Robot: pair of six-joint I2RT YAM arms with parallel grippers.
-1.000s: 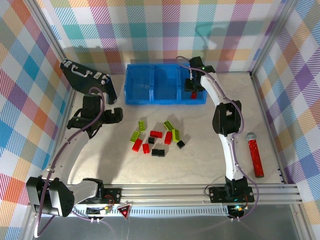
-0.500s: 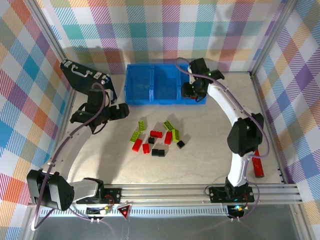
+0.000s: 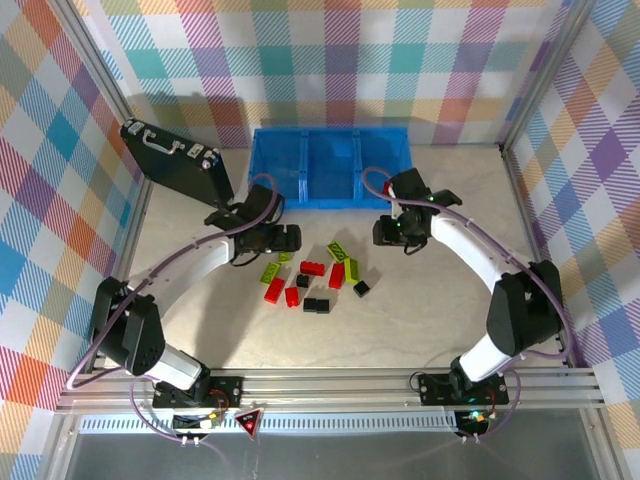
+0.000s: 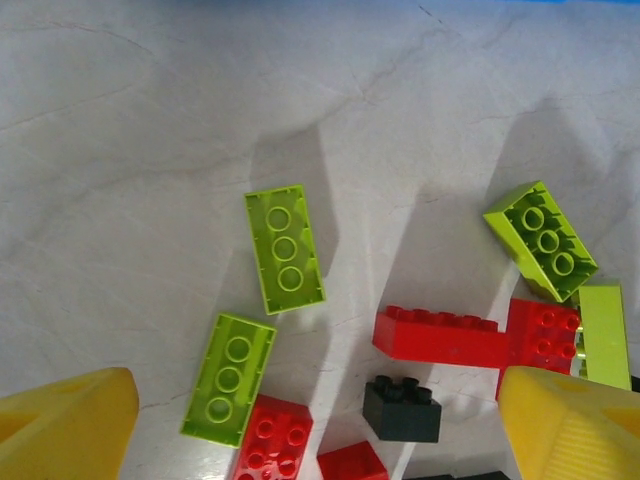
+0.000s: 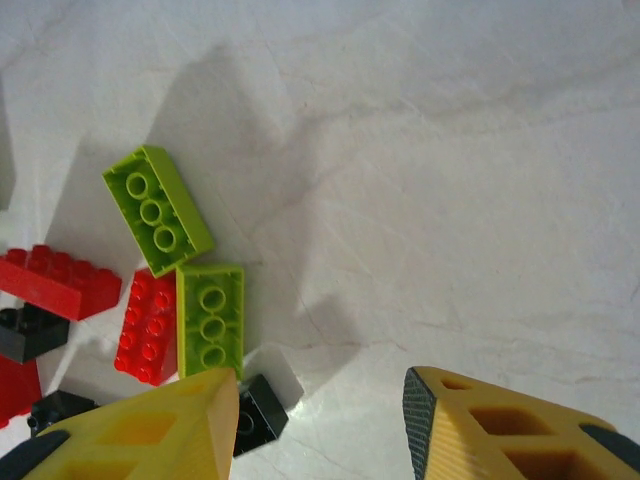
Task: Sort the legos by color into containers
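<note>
Right end effector [image 5: 320,428] left bin [image 3: 330,198]; nears legos [image 3: 311,268]

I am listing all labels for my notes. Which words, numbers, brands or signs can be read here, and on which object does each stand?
No text can be read in any view.
Legos: the studs show plain rings, no brand legible.
Red triangle sign on the front rail: too small to read.
Black briefcase and blue bin: no label visible.
</note>
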